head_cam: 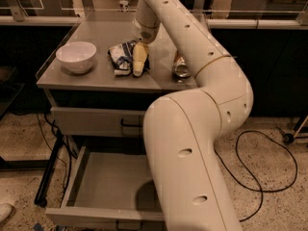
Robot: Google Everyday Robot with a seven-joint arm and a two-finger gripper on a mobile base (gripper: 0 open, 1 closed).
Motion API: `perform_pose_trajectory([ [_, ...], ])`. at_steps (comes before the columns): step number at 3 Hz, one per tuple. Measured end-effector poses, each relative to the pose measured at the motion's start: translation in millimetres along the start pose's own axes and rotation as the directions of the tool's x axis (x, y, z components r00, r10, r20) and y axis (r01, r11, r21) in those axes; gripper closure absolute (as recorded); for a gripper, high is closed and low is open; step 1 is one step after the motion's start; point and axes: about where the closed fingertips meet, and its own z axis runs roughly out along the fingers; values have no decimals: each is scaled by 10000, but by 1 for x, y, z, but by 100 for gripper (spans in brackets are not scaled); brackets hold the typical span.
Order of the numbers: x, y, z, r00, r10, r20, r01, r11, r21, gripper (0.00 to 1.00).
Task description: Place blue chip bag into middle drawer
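The blue chip bag (120, 57) lies crinkled on the grey cabinet top (96, 78), between a bowl and a can. My gripper (138, 61) reaches down from the long white arm (192, 57) and rests against the bag's right side, at table height. The middle drawer (108, 182) is pulled open below, with its flat grey tray bare. My arm's lower body covers the drawer's right part.
A white bowl (76, 57) stands left of the bag. A copper-coloured can (181, 67) lies right of the gripper. The closed drawer front (91, 121) with a black handle sits above the open drawer. Black cables (260, 177) lie on the speckled floor at right.
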Motion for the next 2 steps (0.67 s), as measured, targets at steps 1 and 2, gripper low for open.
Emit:
perform_pose_trajectory([
  [1, 0, 0, 0, 10000, 0, 0, 0, 10000, 0, 24],
  [2, 0, 0, 0, 10000, 0, 0, 0, 10000, 0, 47],
])
